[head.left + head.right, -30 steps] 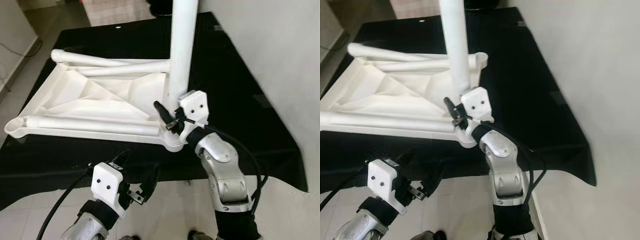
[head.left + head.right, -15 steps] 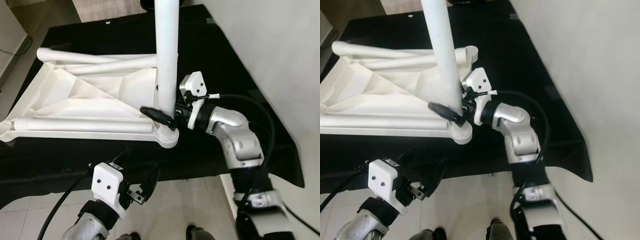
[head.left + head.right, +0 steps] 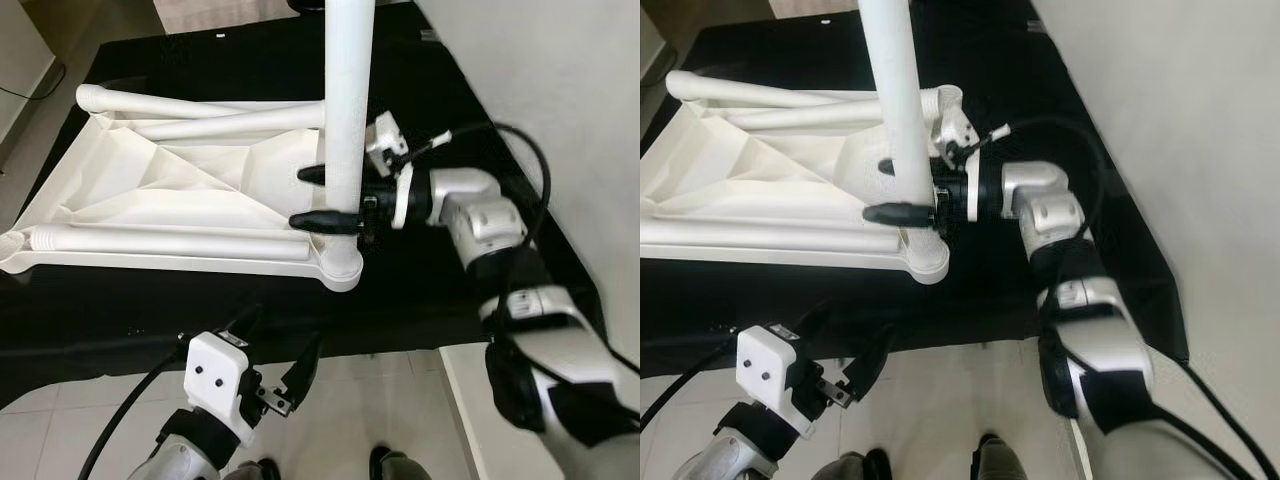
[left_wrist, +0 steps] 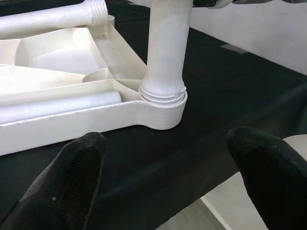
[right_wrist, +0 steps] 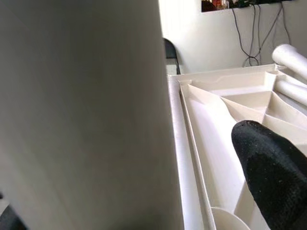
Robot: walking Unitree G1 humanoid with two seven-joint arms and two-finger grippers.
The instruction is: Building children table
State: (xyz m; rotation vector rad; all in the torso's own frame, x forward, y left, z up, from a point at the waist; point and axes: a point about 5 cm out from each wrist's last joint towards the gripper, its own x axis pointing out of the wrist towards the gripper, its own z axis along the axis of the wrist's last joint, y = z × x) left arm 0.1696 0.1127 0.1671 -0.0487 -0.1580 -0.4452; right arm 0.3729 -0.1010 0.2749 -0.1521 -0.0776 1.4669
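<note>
The white plastic table top [image 3: 190,185] lies upside down on a black cloth. One white leg [image 3: 347,110] stands upright in its near right corner socket [image 3: 340,268]. My right gripper [image 3: 322,198] reaches in from the right at mid-height, open, one black finger in front of the leg and one behind. In the right wrist view a gap shows between the leg [image 5: 86,115] and one fingertip [image 5: 271,177]. More white legs lie loose in the top, one along the near edge [image 3: 170,240] and others at the far edge [image 3: 200,105]. My left gripper [image 3: 275,348] hangs open below the cloth's front edge.
The black cloth [image 3: 450,300] ends just in front of the left gripper, over tiled floor [image 3: 400,400]. A pale wall [image 3: 560,90] runs along the right side, close to my right arm. A person's feet [image 3: 385,465] show at the bottom.
My right arm swung from the near side of the leg round to its right and rose; its fingers now straddle the leg. The left gripper stayed put. The camera shifted slightly.
</note>
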